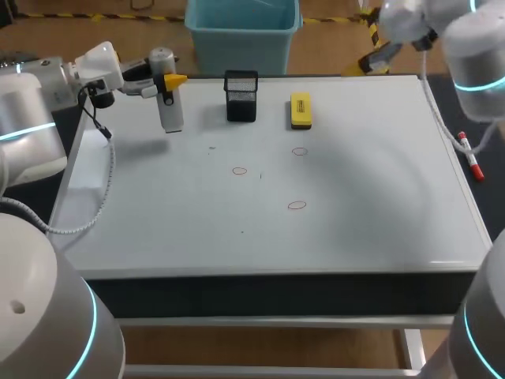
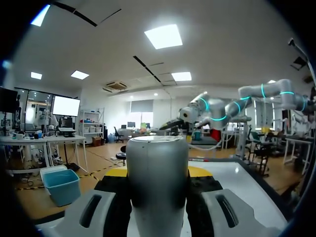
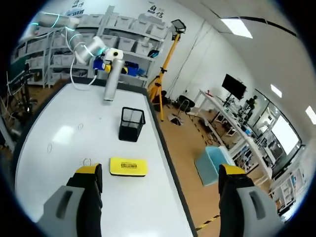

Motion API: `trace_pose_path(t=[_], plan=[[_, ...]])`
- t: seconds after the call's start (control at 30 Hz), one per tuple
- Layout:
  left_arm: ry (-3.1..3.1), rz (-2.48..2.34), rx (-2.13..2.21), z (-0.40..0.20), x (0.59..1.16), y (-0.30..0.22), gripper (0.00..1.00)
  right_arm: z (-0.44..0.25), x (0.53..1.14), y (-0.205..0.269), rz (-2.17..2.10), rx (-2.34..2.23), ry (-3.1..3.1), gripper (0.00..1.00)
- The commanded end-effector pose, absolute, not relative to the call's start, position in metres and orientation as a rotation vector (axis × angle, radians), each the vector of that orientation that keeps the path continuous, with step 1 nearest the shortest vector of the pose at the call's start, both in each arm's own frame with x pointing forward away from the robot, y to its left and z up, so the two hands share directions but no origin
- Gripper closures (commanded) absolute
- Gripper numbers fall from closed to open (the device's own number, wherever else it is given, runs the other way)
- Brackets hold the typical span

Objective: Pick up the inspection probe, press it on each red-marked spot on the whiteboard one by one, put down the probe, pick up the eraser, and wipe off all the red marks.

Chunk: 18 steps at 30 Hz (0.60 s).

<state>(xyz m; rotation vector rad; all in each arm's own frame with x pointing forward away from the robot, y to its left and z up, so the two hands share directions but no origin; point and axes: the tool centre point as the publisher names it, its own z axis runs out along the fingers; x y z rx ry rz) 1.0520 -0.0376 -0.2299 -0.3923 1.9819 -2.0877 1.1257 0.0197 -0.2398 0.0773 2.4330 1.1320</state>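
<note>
My left gripper (image 1: 163, 80) is shut on the silver, cylindrical inspection probe (image 1: 168, 101), holding it upright over the whiteboard's (image 1: 371, 181) far left corner. In the left wrist view the probe (image 2: 157, 175) fills the space between the fingers. Three red ring marks (image 1: 240, 170), (image 1: 299, 151), (image 1: 297, 205) lie on the middle of the board. The yellow eraser (image 1: 301, 110) lies near the back edge, and in the right wrist view the eraser (image 3: 128, 166) sits just ahead of the left fingertip. My right gripper (image 3: 160, 173) stands open and empty, raised over the back right corner (image 1: 377, 43).
A black mesh pen holder (image 1: 241, 96) stands between the probe and the eraser, also seen as the holder (image 3: 131, 124). A red marker pen (image 1: 471, 158) lies just off the board's right edge.
</note>
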Motion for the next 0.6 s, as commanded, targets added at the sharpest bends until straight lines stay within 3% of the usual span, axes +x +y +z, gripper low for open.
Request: trace_pose_path(t=[0.03, 0.6], plan=[[1.978, -2.089, -0.392, -0.229, 1.052, -0.038, 1.0, -0.243, 1.138, 0.034, 0.675, -0.746, 2.905, 0.0], [1.978, -2.089, -0.392, -0.229, 1.052, -0.038, 1.0, -0.285, 1.146, 0.062, 0.108, -1.533, 2.794, 0.0]])
